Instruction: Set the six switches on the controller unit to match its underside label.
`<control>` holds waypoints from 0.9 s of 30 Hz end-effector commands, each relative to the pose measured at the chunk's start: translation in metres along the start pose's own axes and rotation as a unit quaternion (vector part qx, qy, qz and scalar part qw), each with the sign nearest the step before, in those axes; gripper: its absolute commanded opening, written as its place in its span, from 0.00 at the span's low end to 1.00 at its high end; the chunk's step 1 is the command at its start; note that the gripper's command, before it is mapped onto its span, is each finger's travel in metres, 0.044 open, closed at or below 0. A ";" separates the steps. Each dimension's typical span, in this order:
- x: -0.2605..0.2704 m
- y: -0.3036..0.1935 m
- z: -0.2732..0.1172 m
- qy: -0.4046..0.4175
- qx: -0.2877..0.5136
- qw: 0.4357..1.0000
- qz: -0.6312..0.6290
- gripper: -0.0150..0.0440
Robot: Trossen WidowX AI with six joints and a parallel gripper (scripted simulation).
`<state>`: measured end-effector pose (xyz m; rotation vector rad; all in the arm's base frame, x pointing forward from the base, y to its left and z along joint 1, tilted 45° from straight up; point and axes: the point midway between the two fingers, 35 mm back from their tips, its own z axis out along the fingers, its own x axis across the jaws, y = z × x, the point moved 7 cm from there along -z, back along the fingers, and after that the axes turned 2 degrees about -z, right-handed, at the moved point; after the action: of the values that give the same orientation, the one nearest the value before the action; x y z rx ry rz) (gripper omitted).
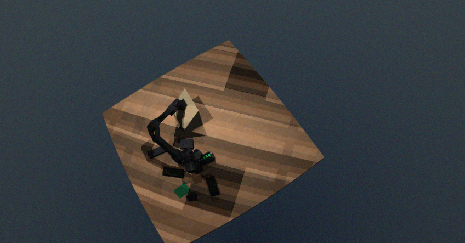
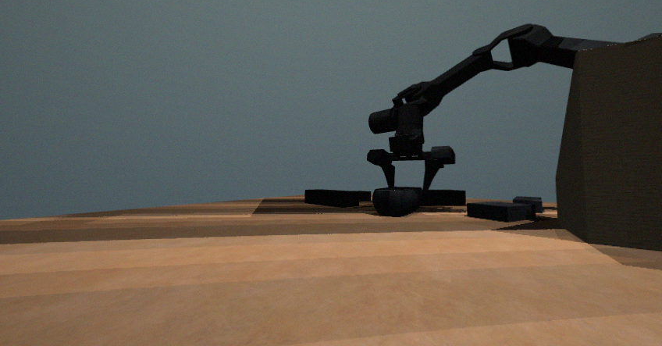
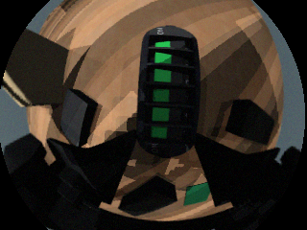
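The dark grey controller unit [image 1: 207, 154] [image 2: 394, 202] [image 3: 167, 91] lies flat on its base on the wooden bench [image 1: 254, 133]. In the wrist view its six rocker switches run in a row away from me, each showing a green end. My gripper [image 1: 194, 162] [image 2: 408, 187] [image 3: 165, 134] points straight down over the unit's near end. Its two fingers stand one on each long side of the unit, down at the level of its top, and touch its sides. The underside label is hidden.
Dark flat modules lie around the unit: one [image 1: 173, 171] [image 3: 79, 115], another [image 1: 212, 185] [image 3: 249, 120], and a third [image 1: 156, 151]. A green board [image 1: 181, 190] [image 3: 198, 194] and a small dark block [image 1: 191, 196] lie nearby. The arm's tan pedestal [image 1: 187, 109] [image 2: 613, 148] stands behind.
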<state>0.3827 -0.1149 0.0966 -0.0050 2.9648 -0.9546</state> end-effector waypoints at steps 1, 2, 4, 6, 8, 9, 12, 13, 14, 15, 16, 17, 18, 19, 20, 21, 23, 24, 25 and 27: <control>0.000 0.002 -0.002 -0.001 0.000 1.000 -0.001 0.82; 0.000 0.003 -0.003 -0.001 0.001 1.000 -0.001 0.82; 0.000 0.004 -0.004 -0.001 0.001 1.000 -0.001 0.82; 0.000 0.005 -0.006 -0.001 0.002 1.000 -0.001 0.82; 0.000 0.006 -0.007 -0.001 0.003 1.000 -0.001 0.82; 0.000 0.006 -0.008 -0.001 0.004 1.000 -0.001 0.82; -0.001 0.008 -0.010 -0.001 0.007 1.000 -0.001 0.82; -0.001 0.009 -0.010 0.000 0.008 1.000 -0.001 0.82; -0.001 0.010 -0.011 0.000 0.009 1.000 -0.001 0.82; -0.001 0.010 -0.012 0.000 0.010 1.000 -0.001 0.82; -0.001 0.011 -0.012 0.000 0.011 1.000 -0.001 0.82; -0.001 0.012 -0.013 0.000 0.012 1.000 -0.001 0.82; -0.001 0.012 -0.013 0.000 0.013 1.000 -0.001 0.82; -0.001 0.013 -0.014 0.000 0.014 1.000 -0.001 0.82; -0.001 0.014 -0.015 0.000 0.015 1.000 -0.001 0.82; -0.001 0.014 -0.015 0.000 0.016 1.000 -0.001 0.82; -0.001 0.016 -0.017 0.000 0.018 1.000 -0.001 0.82; -0.001 0.016 -0.017 0.000 0.019 1.000 -0.001 0.82; -0.001 0.017 -0.018 0.000 0.020 1.000 -0.001 0.82; -0.001 0.018 -0.019 0.000 0.022 1.000 -0.001 0.82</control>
<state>0.3827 -0.0937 0.1007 -0.0014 2.9471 -1.0170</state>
